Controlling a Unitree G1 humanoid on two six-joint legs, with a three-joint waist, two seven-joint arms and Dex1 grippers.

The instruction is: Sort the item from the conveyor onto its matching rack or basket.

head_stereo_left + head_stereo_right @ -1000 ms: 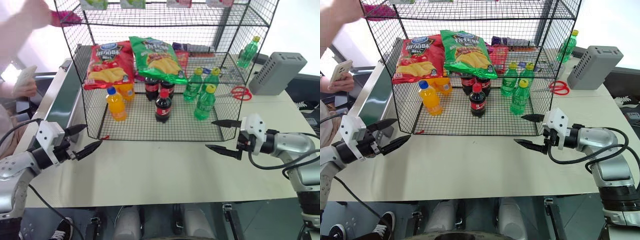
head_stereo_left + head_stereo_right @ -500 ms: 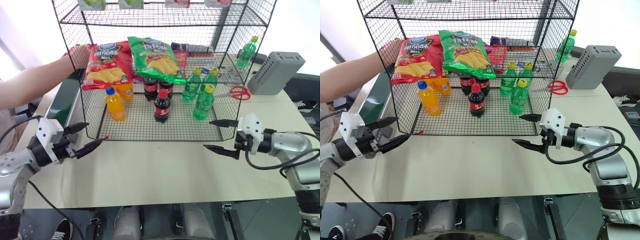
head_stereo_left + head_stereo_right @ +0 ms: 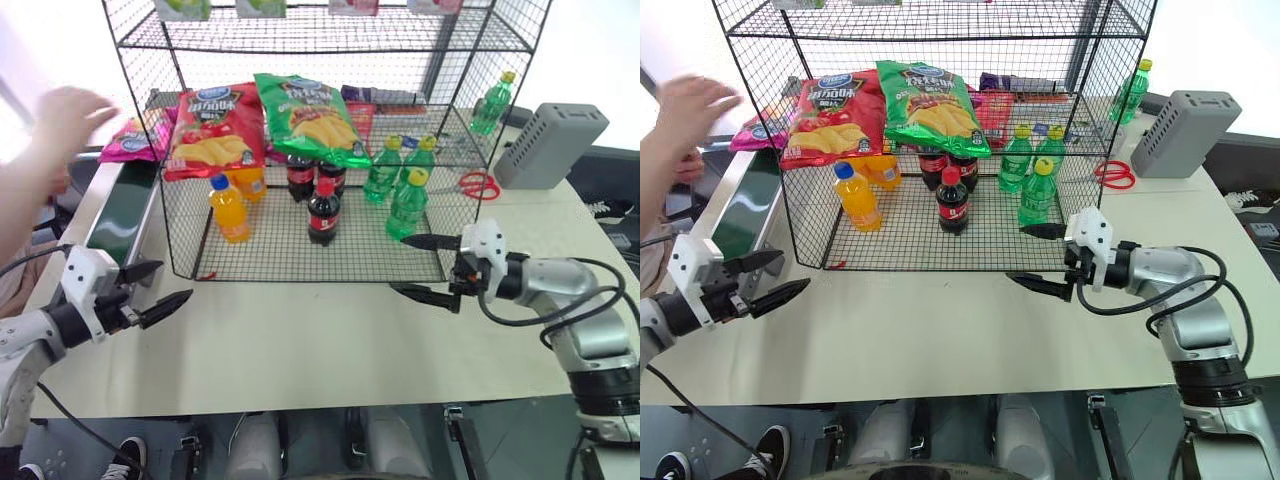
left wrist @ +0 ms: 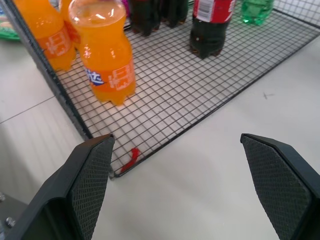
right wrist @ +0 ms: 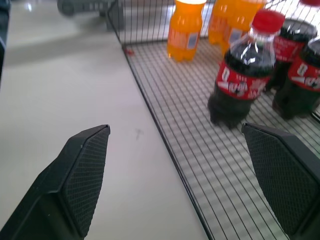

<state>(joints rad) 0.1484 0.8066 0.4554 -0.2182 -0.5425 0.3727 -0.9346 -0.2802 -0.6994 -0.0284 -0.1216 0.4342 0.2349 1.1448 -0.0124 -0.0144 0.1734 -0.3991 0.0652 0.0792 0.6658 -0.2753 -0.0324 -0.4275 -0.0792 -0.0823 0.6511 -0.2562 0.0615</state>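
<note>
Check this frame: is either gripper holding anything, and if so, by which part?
Nothing is held. The left gripper and right gripper are both open over the table; the pink chip bag lies on the conveyor.

chip bag (image 3: 128,140) on conveyor (image 3: 125,200), left of rack (image 3: 310,150)

You're looking down on a pale cream table (image 3: 330,350) with a faint seam crossing it. Behind it the backdrop is washed out to bright white (a wall or a lit window, hard to say which). Beneath the table's near edge, a dark grey floor (image 3: 500,440) shows. Lighting is even and bright overall.
</note>
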